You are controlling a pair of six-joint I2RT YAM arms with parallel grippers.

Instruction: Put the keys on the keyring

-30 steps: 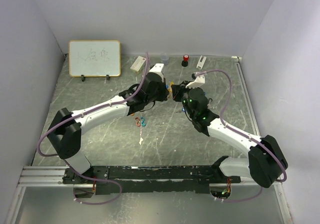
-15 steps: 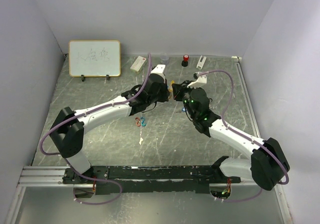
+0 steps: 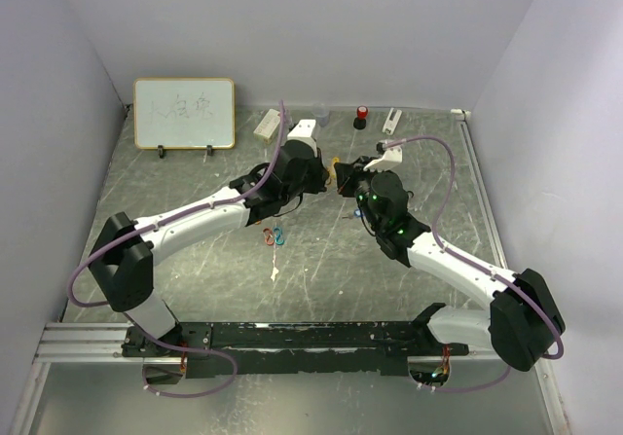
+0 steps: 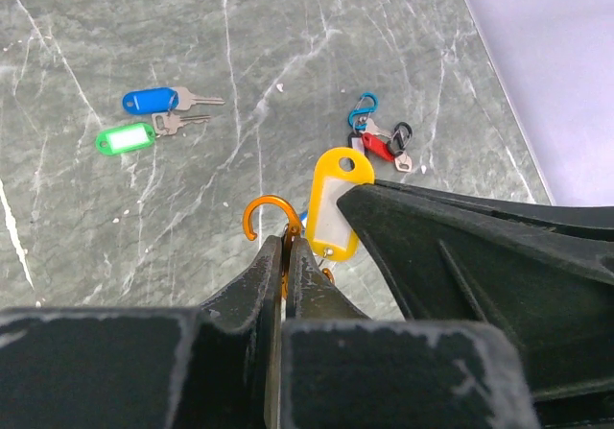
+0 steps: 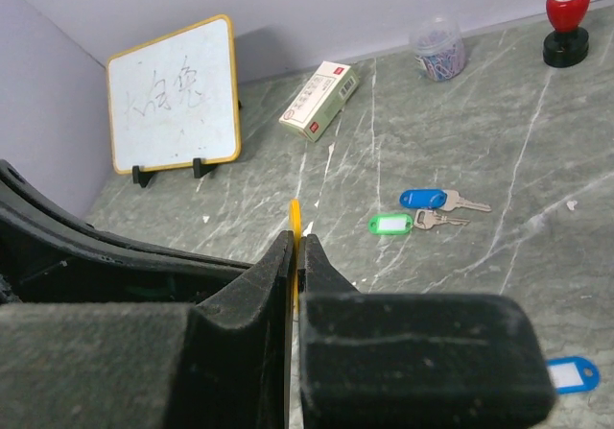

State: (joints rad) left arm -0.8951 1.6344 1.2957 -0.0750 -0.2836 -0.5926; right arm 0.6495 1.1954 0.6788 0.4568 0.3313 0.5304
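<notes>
Over the middle of the table [image 3: 321,260], a bit toward its back edge, the two grippers met tip to tip. The left gripper [image 4: 286,242] had its fingers squeezed tight on an orange clip [image 4: 269,199], whose open hook stuck up past the tips. The right gripper [image 5: 295,242] had its fingers pinched on the thin edge of a yellow key tag [image 4: 331,203]; the tag stood just beside the hook (its key could not be seen). A blue-tag key [image 5: 423,199] and a green-tag key [image 5: 390,224] lay flat on the table side by side, between the grippers and the things along the back edge. Another blue tag [image 5: 572,374] lay close by the right gripper. A blue clip [image 4: 363,110], a red clip [image 4: 381,147] and a black clip [image 4: 403,133] lay in a little bunch on the table, nearer the right edge. A whiteboard [image 5: 175,95] stood in the back left corner. Along the back edge sat a small box [image 5: 320,100], a jar of paper clips [image 5: 438,47] and a red stamp [image 5: 566,11].
</notes>
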